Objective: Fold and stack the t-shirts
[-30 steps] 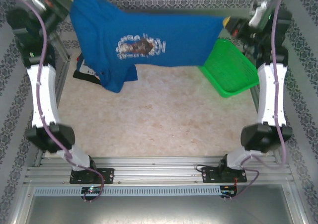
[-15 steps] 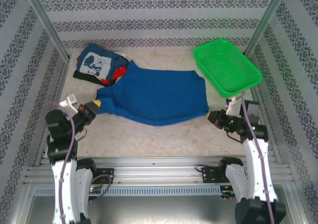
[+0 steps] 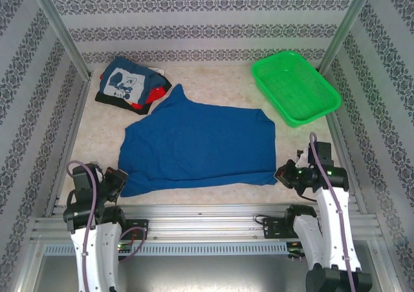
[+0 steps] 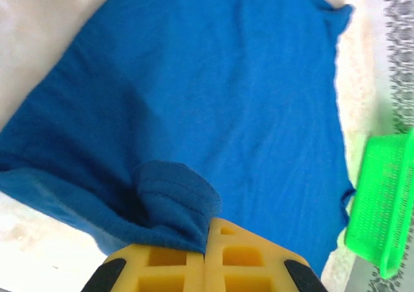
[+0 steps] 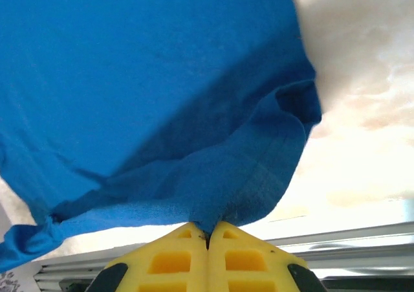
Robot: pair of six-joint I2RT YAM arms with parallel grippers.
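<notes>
On the table point(image 3: 97, 140) the royal-blue t-shirt point(image 3: 200, 146) lies spread. Closed fingers pinch its near corners; left gripper point(image 4: 206, 234) left, right gripper point(image 5: 207, 234) right.

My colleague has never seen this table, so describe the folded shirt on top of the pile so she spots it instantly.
Start at the beige table and go to its far left corner, across from the green basket. The navy shirt lies folded there, topping a small pile. Unlike the plain royal-blue shirt spread flat mid-table, it is dark, compact and shows a white and light-blue graphic.
</notes>
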